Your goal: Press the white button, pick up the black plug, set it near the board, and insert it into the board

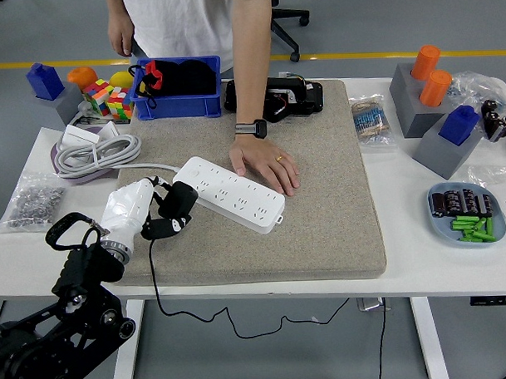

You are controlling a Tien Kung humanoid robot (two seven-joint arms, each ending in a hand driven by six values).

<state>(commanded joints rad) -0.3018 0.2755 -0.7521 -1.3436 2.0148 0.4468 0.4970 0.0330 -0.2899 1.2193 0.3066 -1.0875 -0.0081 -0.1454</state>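
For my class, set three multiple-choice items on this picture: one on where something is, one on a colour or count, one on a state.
1. Where does the person's hand rest?
A. On the far edge of the white power strip
B. In the blue bin
C. On the grey plate

2. How many orange cylinders stand on the grey block at the table's right?
A. One
B. Two
C. Four

3. What is the robot's left hand doing?
A. Lying open on the table
B. Pressing the strip's button
C. Gripping the black plug

Answers:
1 A: the palm lies against the strip's far side on the beige mat.
2 B: two orange cylinders show side by side.
3 C: the black fingers close round the plug, held at the strip's left end, its cable trailing over the table edge.
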